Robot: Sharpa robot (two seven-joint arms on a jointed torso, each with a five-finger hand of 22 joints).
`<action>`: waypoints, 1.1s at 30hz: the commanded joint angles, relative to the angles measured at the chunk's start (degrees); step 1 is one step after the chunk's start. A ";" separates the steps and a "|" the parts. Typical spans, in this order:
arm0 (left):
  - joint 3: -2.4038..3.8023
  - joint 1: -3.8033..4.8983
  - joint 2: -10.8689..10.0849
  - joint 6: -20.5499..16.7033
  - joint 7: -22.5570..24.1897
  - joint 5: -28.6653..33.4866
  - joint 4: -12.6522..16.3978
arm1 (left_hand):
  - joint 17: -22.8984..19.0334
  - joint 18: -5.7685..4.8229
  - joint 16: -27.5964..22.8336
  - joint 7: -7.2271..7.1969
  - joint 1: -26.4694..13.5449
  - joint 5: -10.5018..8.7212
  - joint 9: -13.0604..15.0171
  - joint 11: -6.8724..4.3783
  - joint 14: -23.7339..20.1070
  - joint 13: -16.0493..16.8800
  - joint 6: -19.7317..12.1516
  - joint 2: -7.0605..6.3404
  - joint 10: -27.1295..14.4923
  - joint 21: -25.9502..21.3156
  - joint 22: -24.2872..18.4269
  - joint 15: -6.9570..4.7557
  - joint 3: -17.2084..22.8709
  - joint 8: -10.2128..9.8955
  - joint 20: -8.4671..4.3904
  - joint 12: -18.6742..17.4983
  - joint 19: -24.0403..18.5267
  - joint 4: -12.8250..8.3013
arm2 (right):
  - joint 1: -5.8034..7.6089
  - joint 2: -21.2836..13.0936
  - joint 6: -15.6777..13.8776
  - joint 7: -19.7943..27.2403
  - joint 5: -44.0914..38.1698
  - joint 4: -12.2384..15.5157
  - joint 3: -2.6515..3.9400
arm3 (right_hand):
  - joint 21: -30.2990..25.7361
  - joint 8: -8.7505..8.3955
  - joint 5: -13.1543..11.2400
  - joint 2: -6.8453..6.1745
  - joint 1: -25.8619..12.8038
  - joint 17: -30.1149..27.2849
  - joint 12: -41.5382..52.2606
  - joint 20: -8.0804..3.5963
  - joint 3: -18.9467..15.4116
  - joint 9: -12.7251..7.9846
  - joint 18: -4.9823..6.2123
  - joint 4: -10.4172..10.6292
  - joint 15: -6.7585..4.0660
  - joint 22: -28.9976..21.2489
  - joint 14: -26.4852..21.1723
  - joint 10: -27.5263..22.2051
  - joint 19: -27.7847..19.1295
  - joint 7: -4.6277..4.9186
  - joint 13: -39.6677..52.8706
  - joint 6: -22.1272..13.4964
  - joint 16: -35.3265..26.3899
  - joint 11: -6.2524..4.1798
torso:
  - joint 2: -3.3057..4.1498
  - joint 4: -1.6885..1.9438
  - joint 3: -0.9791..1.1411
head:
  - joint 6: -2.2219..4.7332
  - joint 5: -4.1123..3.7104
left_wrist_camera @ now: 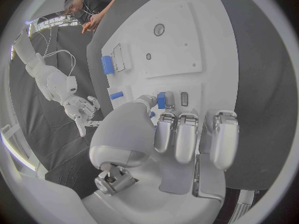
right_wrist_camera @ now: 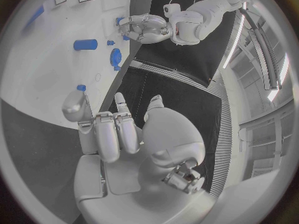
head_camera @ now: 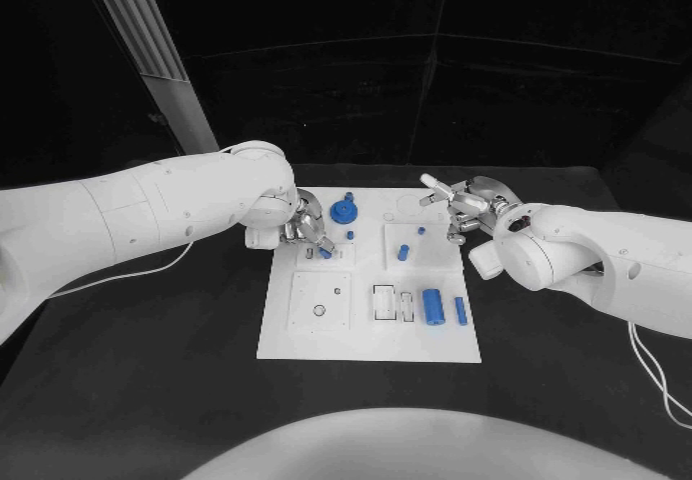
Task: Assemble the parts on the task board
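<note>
Table's matte black top [head_camera: 173,330] carries the flat white task board [head_camera: 368,340], with dark room all around and a pale ribbed column [head_camera: 162,70] behind. My left hand [head_camera: 299,228] is down on the board's far left corner, fingers curled round a small blue peg [left_wrist_camera: 161,100]; I think it's pinched, though the wrist view is tight. My right hand [head_camera: 469,205] hovers off the far right edge, fingers spread, empty. Blue gear-shaped knob [head_camera: 343,211] sits just beside my left hand; blue cylinders [head_camera: 431,304] lie near. Risk: peg tilts, jams, or I bump that knob.
</note>
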 commanded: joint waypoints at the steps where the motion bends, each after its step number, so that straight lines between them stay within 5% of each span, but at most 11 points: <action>1: -0.17 -0.11 -0.55 -1.07 0.47 -0.33 0.28 | 15.09 -0.38 0.17 -0.40 1.02 -3.61 0.13 -0.42 6.00 15.05 0.26 -0.02 5.85 0.23 15.08 -0.57 0.49 0.39 -0.34 0.14 5.96 0.06 | 0.08 0.05 0.35 0.17 -0.19 0.01 0.02 | -0.24 0.40 0.40 0.58 0.19 10.58 0.08 -0.06 -0.28 -0.09 0.35 0.09 -0.41 5.13 2.17 3.00 -0.51 -0.11 12.23 -0.06 -0.01 -0.32 | -0.05 0.01 0.03 | -0.04 -0.05; 13: -0.16 0.09 -1.52 -1.89 1.17 -0.33 1.09 | 15.09 -0.38 0.17 -0.40 1.54 -15.17 -0.02 -0.43 6.00 15.05 0.75 -0.09 5.85 0.23 15.08 -0.61 -0.31 0.33 -0.43 0.14 5.96 0.42 | 0.08 0.06 0.32 0.10 -0.19 -0.11 0.02 | -0.25 0.42 0.43 0.67 0.24 10.58 0.09 -0.07 -0.28 -0.10 0.35 0.08 -0.41 5.14 2.17 3.02 -0.50 -0.11 12.24 -0.08 -0.01 -0.32 | 0.02 0.00 -0.02 | 0.02 -0.01; 24: -0.16 0.13 -1.27 -2.06 1.75 -0.33 0.89 | 15.09 -0.38 0.17 -0.31 0.66 -20.62 -0.35 -0.35 6.00 15.05 1.15 0.39 5.85 0.23 15.08 -0.55 -2.14 0.06 -0.38 0.14 5.96 0.54 | 0.07 0.05 0.27 0.05 -0.25 -0.12 0.02 | -0.29 0.43 0.46 0.73 0.29 10.57 0.09 -0.07 -0.28 -0.10 0.35 0.06 -0.41 5.13 2.16 3.01 -0.51 -0.11 12.23 -0.09 -0.01 -0.32 | 0.06 -0.05 0.00 | -0.11 0.05; 33: -0.16 0.12 -0.53 -2.60 1.49 -0.33 0.50 | 15.09 -0.38 0.17 -0.48 1.73 -21.35 -0.42 -0.46 6.00 15.05 1.13 1.13 5.85 0.23 15.08 -0.60 -1.99 -0.01 -0.38 0.14 5.96 0.19 | 0.07 0.03 0.25 0.04 -0.26 -0.06 0.02 | -0.29 0.43 0.46 0.73 0.29 10.57 0.09 -0.07 -0.28 -0.10 0.35 0.06 -0.41 5.13 2.16 3.01 -0.51 -0.11 12.23 -0.09 -0.01 -0.32 | 0.02 -0.05 0.01 | -0.24 -0.01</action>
